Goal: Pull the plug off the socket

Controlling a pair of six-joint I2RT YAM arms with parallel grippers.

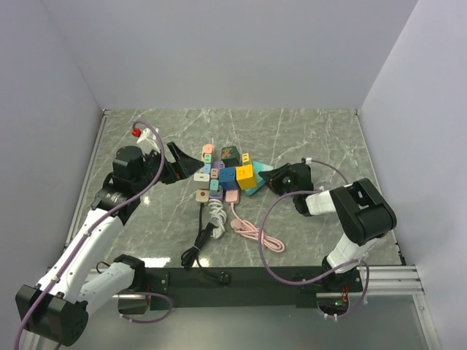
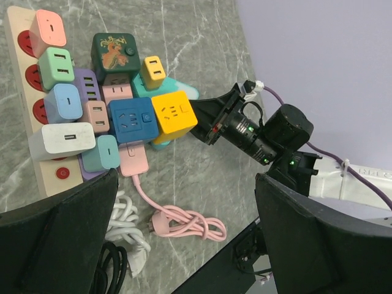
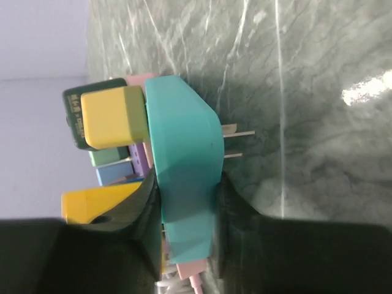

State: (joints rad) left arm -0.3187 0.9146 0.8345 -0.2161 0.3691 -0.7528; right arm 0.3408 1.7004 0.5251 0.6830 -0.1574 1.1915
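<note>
At the 3 o'clock edge of the charger cluster [image 1: 226, 173] | I see the right gripper [image 1: 273, 180] clamped on the teal plug [image 3: 184, 153], two prongs bare (yellow cube [image 3: 113, 119] just beside it) | left gripper [image 1: 179, 164] at 9 o'clock, fingers spread, holding nothing.

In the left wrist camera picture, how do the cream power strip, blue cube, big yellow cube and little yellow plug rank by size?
1. cream power strip, the longest though partly covered
2. blue cube and big yellow cube, about alike
3. little yellow plug
</note>
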